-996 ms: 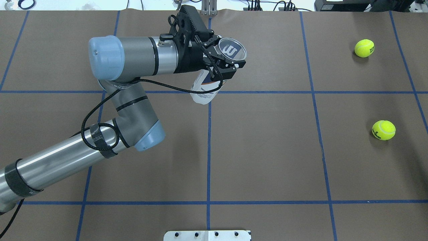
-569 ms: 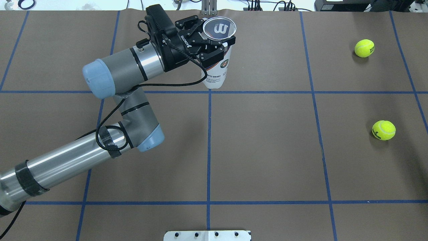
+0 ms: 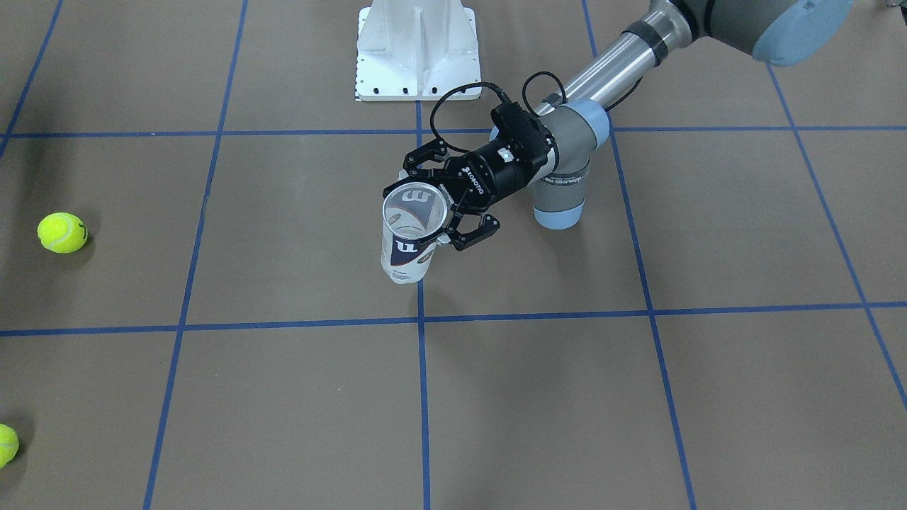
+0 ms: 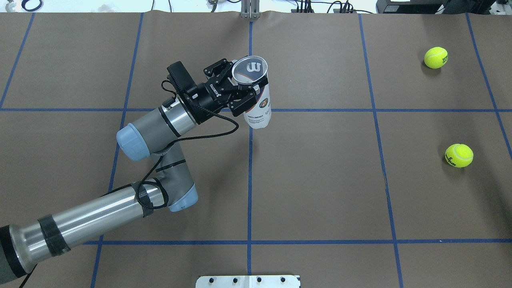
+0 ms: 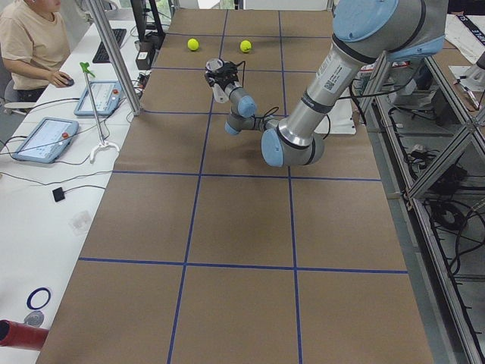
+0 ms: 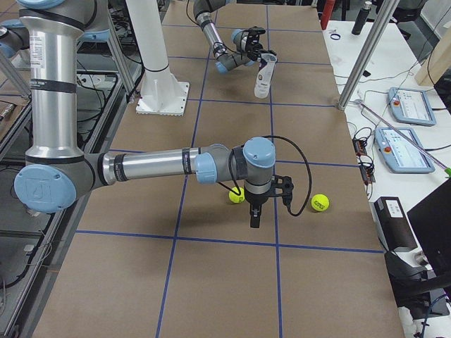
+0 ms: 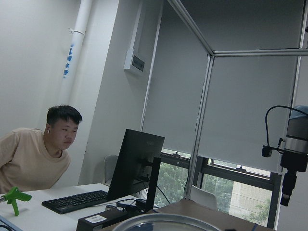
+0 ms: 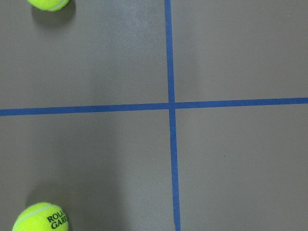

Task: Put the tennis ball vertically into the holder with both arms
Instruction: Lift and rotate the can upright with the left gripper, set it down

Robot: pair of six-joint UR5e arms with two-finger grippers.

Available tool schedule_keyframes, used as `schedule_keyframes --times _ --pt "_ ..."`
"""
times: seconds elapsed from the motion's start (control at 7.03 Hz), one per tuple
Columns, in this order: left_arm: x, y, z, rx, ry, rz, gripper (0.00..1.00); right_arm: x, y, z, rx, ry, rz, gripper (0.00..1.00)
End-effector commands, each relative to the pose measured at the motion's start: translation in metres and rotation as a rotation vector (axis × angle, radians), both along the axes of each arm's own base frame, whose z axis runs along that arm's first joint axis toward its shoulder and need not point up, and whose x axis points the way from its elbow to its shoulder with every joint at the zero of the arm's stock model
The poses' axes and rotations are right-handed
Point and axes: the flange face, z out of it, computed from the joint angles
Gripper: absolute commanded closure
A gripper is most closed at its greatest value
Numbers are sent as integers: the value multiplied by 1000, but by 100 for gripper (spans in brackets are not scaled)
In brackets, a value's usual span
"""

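A far tennis ball (image 4: 436, 57) and a near tennis ball (image 4: 459, 155), both fuzzy and yellow, lie well apart from the holder (image 4: 259, 112) on the brown, blue-taped desk (image 4: 320, 180). The left pincer (image 4: 245, 86) clamps the clear round holder below its silver rim, mouth up. The right pincer (image 6: 254, 218) hangs near both balls; I cannot tell its state.
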Motion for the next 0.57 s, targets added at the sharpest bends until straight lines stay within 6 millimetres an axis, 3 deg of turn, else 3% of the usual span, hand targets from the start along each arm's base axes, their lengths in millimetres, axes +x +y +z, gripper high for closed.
schedule_keyframes --times 0.0,0.43 --pt "28 20 17 7 -52 13 27 -4 -3 -4 6 -1 -6 0" --pt "31 22 20 6 -59 18 25 -56 -32 -43 -27 -31 22 0"
